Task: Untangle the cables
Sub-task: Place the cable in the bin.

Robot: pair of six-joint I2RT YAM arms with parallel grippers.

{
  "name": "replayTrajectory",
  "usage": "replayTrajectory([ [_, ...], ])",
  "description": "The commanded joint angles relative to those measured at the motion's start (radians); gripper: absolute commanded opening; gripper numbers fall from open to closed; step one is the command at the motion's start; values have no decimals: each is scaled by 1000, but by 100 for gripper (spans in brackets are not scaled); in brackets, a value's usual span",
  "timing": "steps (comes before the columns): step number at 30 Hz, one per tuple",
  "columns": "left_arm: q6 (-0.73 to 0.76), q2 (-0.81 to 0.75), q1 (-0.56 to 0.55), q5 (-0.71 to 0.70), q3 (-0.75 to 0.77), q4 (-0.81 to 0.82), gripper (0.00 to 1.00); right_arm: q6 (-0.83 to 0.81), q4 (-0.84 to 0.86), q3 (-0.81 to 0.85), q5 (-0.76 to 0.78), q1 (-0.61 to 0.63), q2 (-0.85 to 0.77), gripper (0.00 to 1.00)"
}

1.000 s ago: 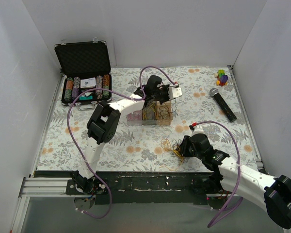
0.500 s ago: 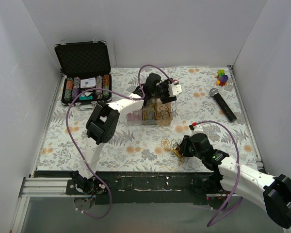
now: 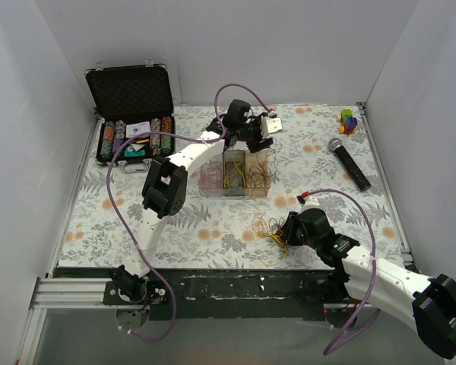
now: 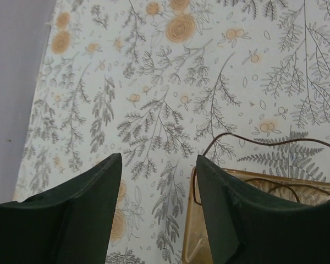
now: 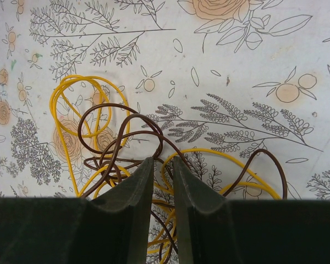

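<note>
Nearest the front edge of the table, the right gripper is lowered onto the cables, a loose knot of yellow and brown loops lying on the flowered cloth. Its fingers are drawn almost together, and yellow and brown strands run through the narrow slot between them. Most of the loops fan out to the left of the fingertips and beyond them, and one yellow and brown arc curves off to the right.

Farther in, at mid-table, stands a clear box with three compartments: pinkish, clear and amber. It sits between the two grippers. Just past it, the left gripper hangs above the cloth with its fingers spread wide and nothing between them. A brown wire arches out of the amber compartment beside its right finger.

At the back, well apart from the cables, a microphone and a small coloured toy lie to the right. An open black case of chips sits at the left.
</note>
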Motion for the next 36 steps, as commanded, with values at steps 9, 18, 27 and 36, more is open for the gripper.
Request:
replayTrajectory([
  [9,18,-1,2,89,25,-116,55,-7,3,-32,-2,-7,-5,29],
  [18,13,-6,2,85,8,-96,42,-1,11,-36,-2,-7,-1,29],
  [27,30,-7,2,87,1,-99,29,0,13,-41,2,-7,-4,29],
  [36,42,-1,0,85,-3,-101,8,5,6,-44,8,-7,-13,29],
])
